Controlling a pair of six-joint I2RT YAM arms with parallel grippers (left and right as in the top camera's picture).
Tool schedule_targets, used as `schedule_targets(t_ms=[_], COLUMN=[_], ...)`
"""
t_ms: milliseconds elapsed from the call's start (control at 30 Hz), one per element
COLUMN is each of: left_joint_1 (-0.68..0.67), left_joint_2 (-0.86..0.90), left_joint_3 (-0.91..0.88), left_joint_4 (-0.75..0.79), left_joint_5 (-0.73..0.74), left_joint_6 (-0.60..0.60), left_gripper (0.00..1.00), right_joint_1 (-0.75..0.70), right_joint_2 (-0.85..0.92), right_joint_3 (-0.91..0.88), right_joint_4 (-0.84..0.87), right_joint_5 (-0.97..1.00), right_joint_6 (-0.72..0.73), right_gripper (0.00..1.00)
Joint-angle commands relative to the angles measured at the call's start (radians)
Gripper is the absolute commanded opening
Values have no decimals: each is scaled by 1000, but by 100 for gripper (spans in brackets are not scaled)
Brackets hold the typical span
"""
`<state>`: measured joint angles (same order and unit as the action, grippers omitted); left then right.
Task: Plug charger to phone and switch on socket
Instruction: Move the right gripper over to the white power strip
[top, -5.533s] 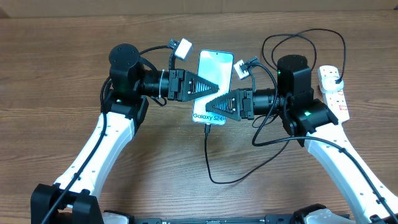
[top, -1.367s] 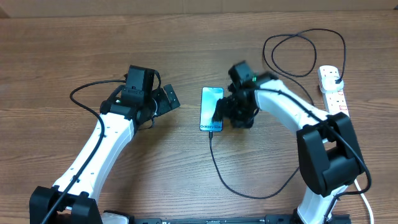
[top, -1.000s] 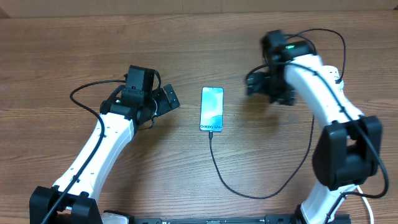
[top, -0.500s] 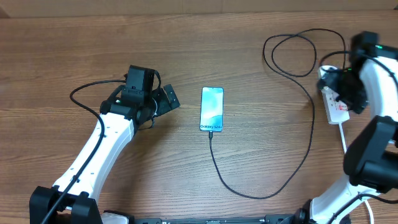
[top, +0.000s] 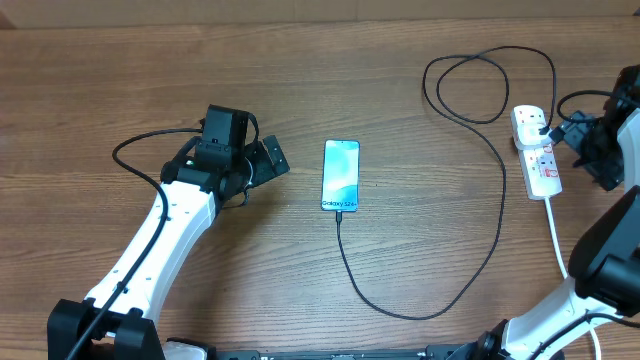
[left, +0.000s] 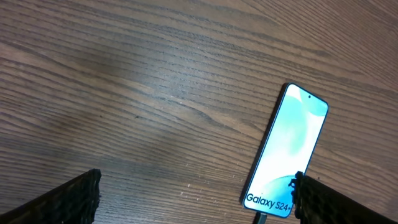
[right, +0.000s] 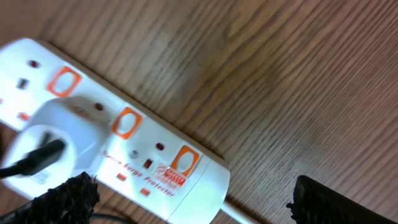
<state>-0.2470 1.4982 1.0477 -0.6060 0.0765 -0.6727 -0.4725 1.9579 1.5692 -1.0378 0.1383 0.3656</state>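
Charging cable (top: 497, 215): tip seated in the Galaxy S24 phone (top: 340, 176), which lies flat, well apart from the power strip (top: 538, 160); other end plugged there, so likely only switching remains.
Right gripper (top: 592, 150): jaws spread, empty, poised beside the strip's switches.
Left gripper (top: 268, 160): spread, empty, parked clear of the phone.

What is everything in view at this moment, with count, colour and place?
table: one, brown wood, under everything
phone: one, black edges, teal screen, flat mid-table
charger: one, thin black cable, from the phone's near end round to a plug in the socket
socket: one, white with orange-red switches, table's right side
white cord: one, thick, from the socket toward the robot
left arm: one, white and black, left of phone, jaws open, empty
right arm: one, white and black, jaws open over socket, empty
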Motion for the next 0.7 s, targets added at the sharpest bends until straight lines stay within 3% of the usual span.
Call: schedule_targets(t_ms=[0,667], left_joint_1=[5,5], left_joint_2=[-6,-6], left_joint_3=[2,2], left_joint_4=[1,1], left_joint_5=[-13,-13], left_joint_6=[23,23], left_gripper=[100,100], right_joint_1=[-10,-29], right_joint_2=[36,165], right_joint_3=[-19,-19], right_joint_4=[22,130], right_joint_5=[8,18], right_joint_6=[-8,-3], right_gripper=[100,100])
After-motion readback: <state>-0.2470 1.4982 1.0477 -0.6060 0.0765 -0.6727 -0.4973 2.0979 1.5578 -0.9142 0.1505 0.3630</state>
